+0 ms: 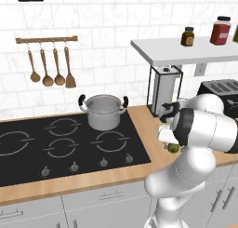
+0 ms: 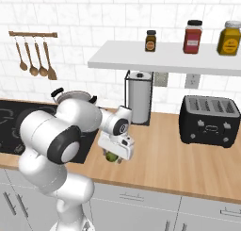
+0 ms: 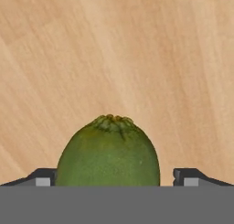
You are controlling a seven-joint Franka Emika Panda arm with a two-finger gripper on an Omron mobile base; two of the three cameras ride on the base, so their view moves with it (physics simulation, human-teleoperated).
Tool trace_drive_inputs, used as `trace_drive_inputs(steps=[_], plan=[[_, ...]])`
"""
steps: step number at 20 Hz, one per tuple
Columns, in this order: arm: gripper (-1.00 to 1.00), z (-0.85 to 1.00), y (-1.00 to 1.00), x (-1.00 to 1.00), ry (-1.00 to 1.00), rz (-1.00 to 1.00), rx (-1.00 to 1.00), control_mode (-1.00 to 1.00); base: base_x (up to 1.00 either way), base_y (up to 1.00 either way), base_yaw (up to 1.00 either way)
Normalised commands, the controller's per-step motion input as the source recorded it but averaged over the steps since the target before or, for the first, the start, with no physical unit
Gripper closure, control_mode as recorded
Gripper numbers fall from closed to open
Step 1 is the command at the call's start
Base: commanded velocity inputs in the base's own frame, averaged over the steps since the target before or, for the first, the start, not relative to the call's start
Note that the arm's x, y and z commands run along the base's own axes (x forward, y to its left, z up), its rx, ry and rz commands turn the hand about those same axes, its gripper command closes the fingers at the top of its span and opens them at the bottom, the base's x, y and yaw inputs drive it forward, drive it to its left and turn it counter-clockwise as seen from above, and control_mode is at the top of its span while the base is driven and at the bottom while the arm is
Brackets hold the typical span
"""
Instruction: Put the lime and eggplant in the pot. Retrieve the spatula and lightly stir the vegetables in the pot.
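Lime [image 3: 109, 151] sits between the open gripper [image 3: 114, 177] fingertips (untouched).

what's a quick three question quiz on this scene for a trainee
1. True or false: the lime is already in the pot.
2. The gripper is: A) shut on the lime, B) open with a finger on each side of the lime, C) over the pot.
3. What surface does the lime rest on?

Key: 1 false, it sits on the counter. 2 B. 3 The wooden counter, between the hob and the toaster.
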Motion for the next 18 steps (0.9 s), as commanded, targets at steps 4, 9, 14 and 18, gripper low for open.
trace_drive_inputs(steps=[4,9,14,18], plan=[[1.0,0.0,0.0,0.0,0.0,0.0,0.0,-1.0,0.0,0.0,0.0],[1.0,0.0,0.0,0.0,0.0,0.0,0.0,-1.0,0.0,0.0,0.0],[1.0,0.37,0.27,-0.33,-0.22,0.01,0.0,-1.0,0.0,0.0,0.0],[1.0,0.6,0.73,-0.17,-0.29,0.0,-0.03,-1.0,0.0,0.0,0.0]])
